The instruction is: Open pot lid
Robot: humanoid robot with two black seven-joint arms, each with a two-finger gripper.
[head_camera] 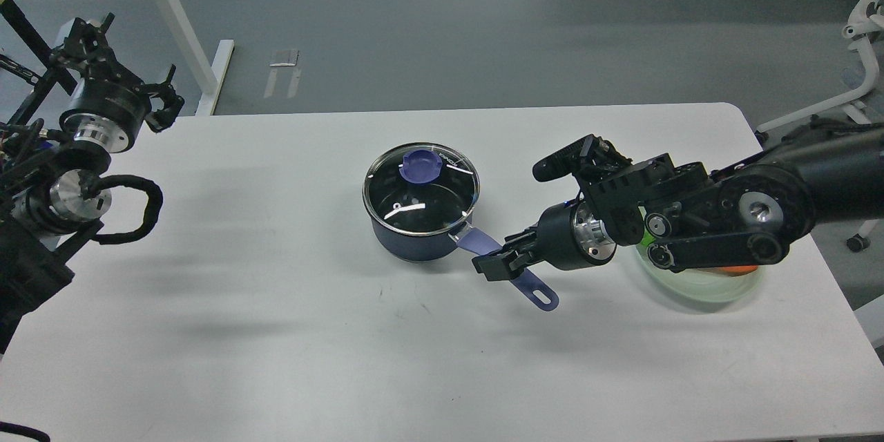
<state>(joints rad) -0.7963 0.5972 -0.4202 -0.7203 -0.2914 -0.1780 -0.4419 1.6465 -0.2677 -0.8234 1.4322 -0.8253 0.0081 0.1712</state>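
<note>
The dark navy pot (414,238) stands at the middle of the white table. Its clear glass lid (420,188) with the purple-blue knob (422,166) lies flat on the pot's rim. The lavender handle (537,288) points to the front right. My right gripper (498,260) comes in from the right and sits on the middle of the handle, with its fingers still partly open around it. My left gripper (164,98) hangs at the table's far left edge, well away from the pot. It is dark and small, but I can see its fingers spread wide open.
A pale green plate (697,286) lies under my right forearm at the right, with something orange and green on it, mostly hidden. The white table (276,331) ends at the left by my left arm. A white desk leg stands behind the far left corner.
</note>
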